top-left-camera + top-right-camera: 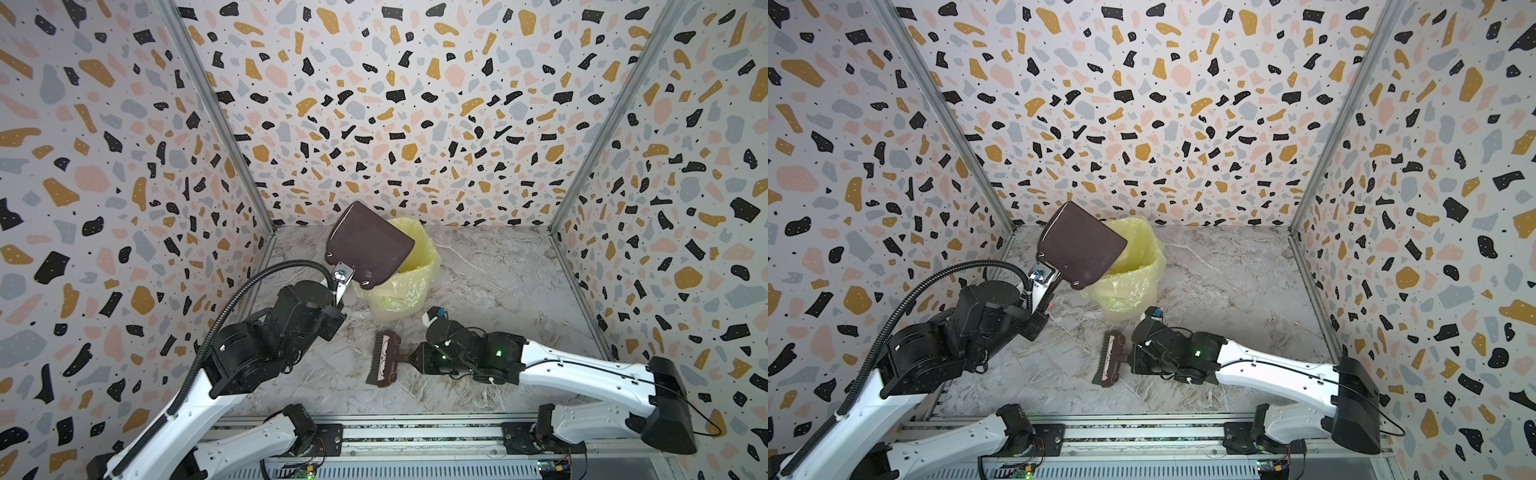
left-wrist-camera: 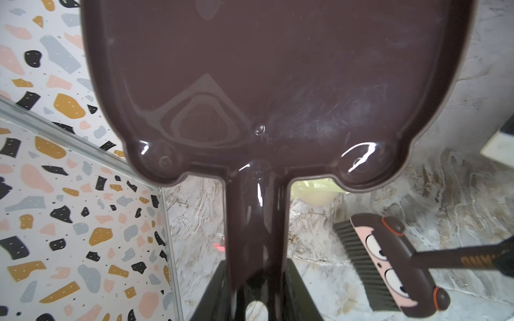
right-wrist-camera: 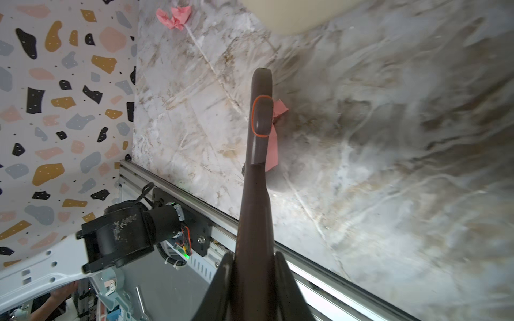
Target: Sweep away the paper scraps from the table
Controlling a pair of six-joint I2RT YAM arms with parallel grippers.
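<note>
Left hand (image 2: 257, 280) clamps the dustpan (image 1: 370, 245), tipped over the yellow-lined bin (image 1: 409, 291) — right hand (image 3: 254, 273) clamps the brush (image 1: 384, 357); a pink paper scrap (image 3: 175, 18) lies on the surface (image 1: 498, 291).

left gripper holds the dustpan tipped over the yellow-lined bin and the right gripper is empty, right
Not empty: the right wrist view shows the right gripper shut on the brush handle. The left gripper does hold the dustpan tipped over the yellow-lined bin.
</note>
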